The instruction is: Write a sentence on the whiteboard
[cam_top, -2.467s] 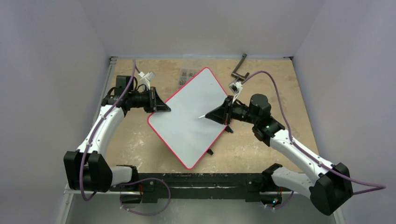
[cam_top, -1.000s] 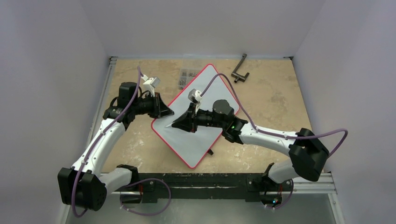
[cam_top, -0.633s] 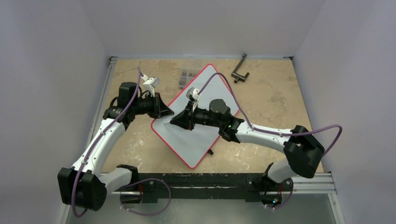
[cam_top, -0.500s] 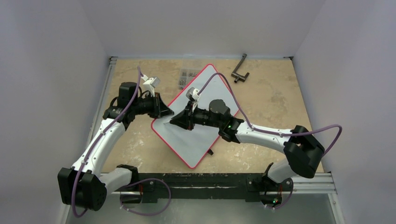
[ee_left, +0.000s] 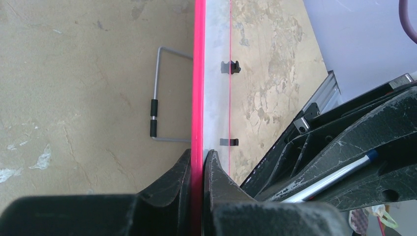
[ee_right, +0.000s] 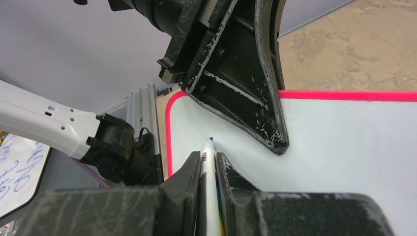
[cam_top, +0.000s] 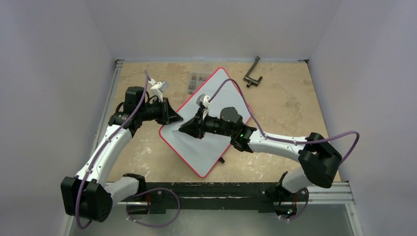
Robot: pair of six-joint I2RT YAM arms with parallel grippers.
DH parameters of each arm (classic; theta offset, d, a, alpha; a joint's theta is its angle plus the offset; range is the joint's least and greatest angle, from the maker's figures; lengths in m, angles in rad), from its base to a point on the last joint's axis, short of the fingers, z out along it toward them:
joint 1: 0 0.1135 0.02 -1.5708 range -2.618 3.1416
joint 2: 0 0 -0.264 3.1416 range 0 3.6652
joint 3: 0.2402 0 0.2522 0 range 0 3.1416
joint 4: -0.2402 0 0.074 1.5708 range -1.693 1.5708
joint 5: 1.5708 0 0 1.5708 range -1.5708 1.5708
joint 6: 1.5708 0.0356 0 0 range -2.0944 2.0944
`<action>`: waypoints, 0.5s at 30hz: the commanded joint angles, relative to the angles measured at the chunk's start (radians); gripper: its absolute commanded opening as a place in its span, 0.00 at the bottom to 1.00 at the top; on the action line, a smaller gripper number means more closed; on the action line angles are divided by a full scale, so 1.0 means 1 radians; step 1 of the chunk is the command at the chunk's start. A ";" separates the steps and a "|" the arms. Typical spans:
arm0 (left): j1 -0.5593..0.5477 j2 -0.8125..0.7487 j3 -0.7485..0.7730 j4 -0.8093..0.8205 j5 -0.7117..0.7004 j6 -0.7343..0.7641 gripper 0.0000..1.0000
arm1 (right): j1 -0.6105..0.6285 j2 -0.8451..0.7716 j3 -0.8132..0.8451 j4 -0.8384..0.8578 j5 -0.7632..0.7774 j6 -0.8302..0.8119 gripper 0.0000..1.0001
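Note:
The whiteboard [cam_top: 209,145], white with a thin red rim, is held turned like a diamond above the table. No blue sentence shows on it; its surface looks blank. My left gripper [cam_top: 177,118] is shut on the board's left edge, its jaws pinching the red rim [ee_left: 198,123]. My right gripper [cam_top: 184,130] is shut on a white marker [ee_right: 209,164] with a blue tip, held low over the board's left corner. In the right wrist view the tip sits at the whiteboard [ee_right: 344,147], just beside the left gripper's finger [ee_right: 246,88]. Whether the tip touches I cannot tell.
A black L-shaped tool [cam_top: 253,73] lies at the back right. A small grey pack [cam_top: 196,81] sits behind the board. A wire stand [ee_left: 156,105] shows under the board. A black clip [cam_top: 221,160] sits at its near right edge.
My right arm has swung left across the board, carrying the marker to the left corner. My left gripper and the board shifted slightly right. Over the last half second only my right arm moved slightly.

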 commanded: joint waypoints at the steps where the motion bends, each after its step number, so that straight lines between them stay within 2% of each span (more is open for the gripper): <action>1: -0.002 0.008 0.006 -0.052 -0.183 0.186 0.00 | 0.010 -0.021 -0.042 0.005 0.054 -0.013 0.00; 15: -0.002 0.001 0.001 -0.050 -0.183 0.183 0.00 | 0.040 -0.089 -0.145 -0.037 0.105 -0.008 0.00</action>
